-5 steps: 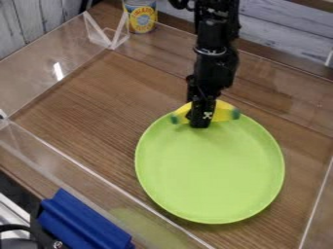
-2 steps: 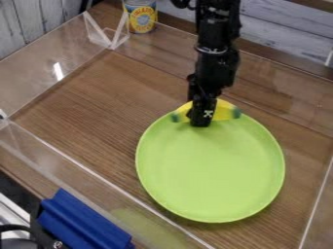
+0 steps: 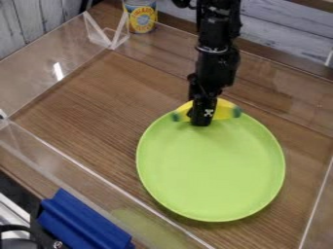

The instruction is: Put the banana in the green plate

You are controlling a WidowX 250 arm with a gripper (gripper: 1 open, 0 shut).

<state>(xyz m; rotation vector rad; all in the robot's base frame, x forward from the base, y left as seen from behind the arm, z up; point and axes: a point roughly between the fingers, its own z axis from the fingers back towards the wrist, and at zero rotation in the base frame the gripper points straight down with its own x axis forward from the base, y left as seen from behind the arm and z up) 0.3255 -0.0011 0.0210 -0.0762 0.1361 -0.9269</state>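
Observation:
The yellow banana [image 3: 227, 110] lies across the far rim of the lime-green plate [image 3: 208, 180], with a dark green tip showing at each end. My gripper [image 3: 202, 119] points straight down onto the middle of the banana. Its black fingers are closed against the banana's sides and hide its centre. The banana rests low, at the plate's edge, partly over the rim. The plate sits on the wooden table at the right front and holds nothing else.
Clear acrylic walls [image 3: 53, 68] ring the wooden table. A yellow and blue tin can [image 3: 140, 17] and a clear plastic stand [image 3: 107, 34] are at the back left. A blue object [image 3: 81, 226] lies at the front left, outside the wall.

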